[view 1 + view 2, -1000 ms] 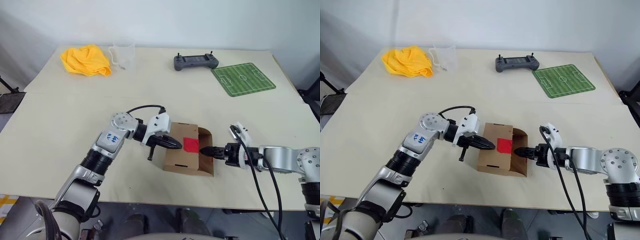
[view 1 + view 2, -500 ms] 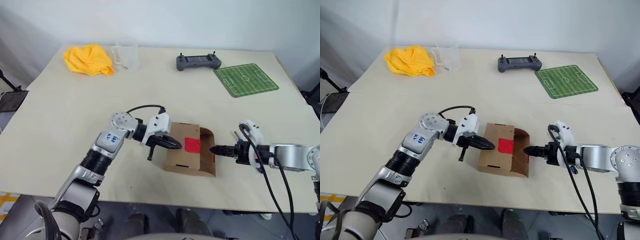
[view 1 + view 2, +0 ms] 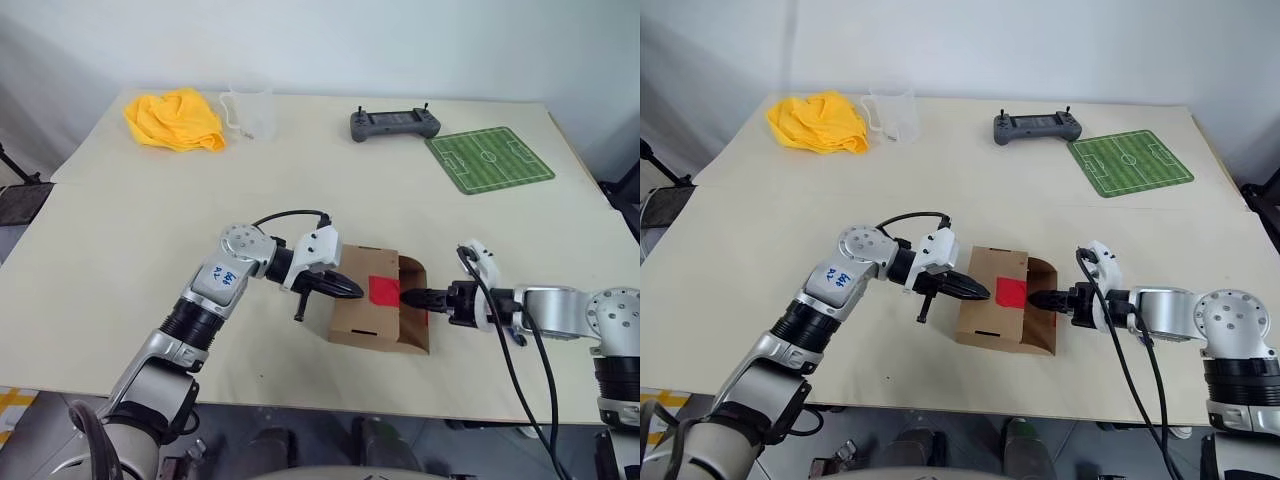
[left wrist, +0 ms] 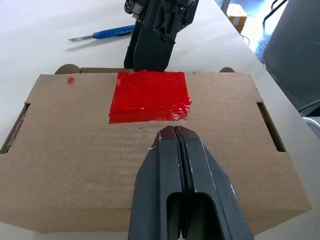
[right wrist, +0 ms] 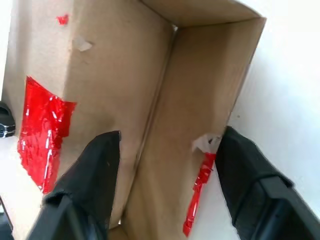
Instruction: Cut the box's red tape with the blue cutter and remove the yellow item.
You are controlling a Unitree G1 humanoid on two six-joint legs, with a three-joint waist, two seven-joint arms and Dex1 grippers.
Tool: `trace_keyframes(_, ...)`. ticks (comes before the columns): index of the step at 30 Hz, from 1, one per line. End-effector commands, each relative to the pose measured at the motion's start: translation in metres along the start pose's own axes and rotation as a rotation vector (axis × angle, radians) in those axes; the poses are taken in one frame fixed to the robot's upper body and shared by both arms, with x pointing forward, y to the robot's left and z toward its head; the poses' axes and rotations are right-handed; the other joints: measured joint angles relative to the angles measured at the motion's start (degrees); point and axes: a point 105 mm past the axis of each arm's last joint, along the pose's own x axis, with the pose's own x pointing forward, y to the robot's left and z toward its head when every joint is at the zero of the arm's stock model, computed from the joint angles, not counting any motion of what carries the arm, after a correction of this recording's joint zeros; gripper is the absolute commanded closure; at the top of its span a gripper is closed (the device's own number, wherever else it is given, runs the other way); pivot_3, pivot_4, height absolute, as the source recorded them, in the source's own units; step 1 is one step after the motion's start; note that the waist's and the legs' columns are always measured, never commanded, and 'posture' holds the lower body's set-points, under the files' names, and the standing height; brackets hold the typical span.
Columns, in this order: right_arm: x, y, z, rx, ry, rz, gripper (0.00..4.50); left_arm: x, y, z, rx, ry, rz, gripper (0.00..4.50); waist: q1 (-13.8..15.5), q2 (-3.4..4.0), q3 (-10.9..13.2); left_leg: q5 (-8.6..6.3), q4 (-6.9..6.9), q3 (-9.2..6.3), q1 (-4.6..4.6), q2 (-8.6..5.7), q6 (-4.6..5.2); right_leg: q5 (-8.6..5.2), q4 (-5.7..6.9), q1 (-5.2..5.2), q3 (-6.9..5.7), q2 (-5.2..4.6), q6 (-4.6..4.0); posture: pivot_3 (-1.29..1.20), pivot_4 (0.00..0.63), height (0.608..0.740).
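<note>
At far left rear of your table (image 3: 120,260): yellow item (image 3: 172,119), clear cup (image 3: 248,110) beside it. Centre front: left gripper (image 3: 352,290), fingers pressed together, tips resting on top of box (image 3: 362,318) by red tape (image 3: 382,290). Box flap open on right end. Right gripper (image 3: 408,297) at that open end, fingers spread, straddling flap. Blue cutter (image 4: 107,33) lies on table beyond box. Rear right: controller (image 3: 393,124), green mat (image 3: 488,157).

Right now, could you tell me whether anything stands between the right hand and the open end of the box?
Nothing visible does. The box has its end flap swung open and the red tape is parted there. The right hand sits at that opening with fingers apart. The shut left hand is over the box's top, clear of that end.
</note>
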Motion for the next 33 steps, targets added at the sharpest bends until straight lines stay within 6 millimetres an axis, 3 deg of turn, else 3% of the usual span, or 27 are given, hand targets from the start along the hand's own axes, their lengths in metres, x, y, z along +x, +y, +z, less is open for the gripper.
trace_keyframes(1,0.003,0.002,-0.01,0.006,0.044,0.019,2.77,0.002,-0.004,-0.021,-0.057,0.07,-0.009,4.5,0.04,0.0,0.0,0.0,0.0,0.0,0.0,0.0,0.0,0.0,0.0,0.0,0.0,0.0,0.0,0.0,0.15,0.74)
trace_keyframes(6,0.0,0.001,-0.008,0.011,0.031,0.02,4.46,0.002,-0.004,-0.022,-0.058,0.071,-0.007,4.5,0.09,0.01,-0.01,-0.01,-0.03,0.0,-0.02,0.0,-0.01,0.0,-0.07,0.0,0.0,-0.01,0.0,0.0,0.15,0.74)
trace_keyframes(10,-0.005,0.0,-0.006,0.013,0.017,0.019,4.46,0.002,-0.004,-0.022,-0.06,0.07,-0.005,4.5,0.12,0.01,-0.01,-0.01,-0.03,-0.01,-0.02,0.0,-0.01,0.0,-0.08,0.01,-0.01,-0.01,0.0,0.0,0.15,0.74)
trace_keyframes(17,-0.033,0.008,0.009,-0.059,-0.041,0.016,4.46,0.0,-0.004,-0.026,-0.088,0.058,0.026,4.5,0.51,0.05,-0.01,-0.03,-0.05,-0.05,-0.14,-0.02,0.02,0.0,-0.23,-0.01,-0.07,-0.05,0.0,0.0,0.15,0.74)
trace_keyframes(24,-0.057,0.039,0.027,-0.212,-0.046,0.013,4.46,0.001,-0.004,-0.033,-0.131,0.042,0.072,4.5,1.28,0.11,0.02,-0.11,-0.04,-0.06,-0.25,-0.08,0.14,0.03,-0.47,-0.01,-0.1,-0.15,0.04,0.0,0.15,0.74)
trace_keyframes(33,-0.064,0.066,0.033,-0.361,0.018,-0.037,4.46,0.013,-0.004,-0.033,-0.156,-0.003,0.1,4.5,2.0,0.11,0.02,-0.17,-0.02,-0.17,-0.36,-0.16,0.24,0.03,-0.78,0.09,-0.35,-0.34,0.06,0.0,0.15,0.74)
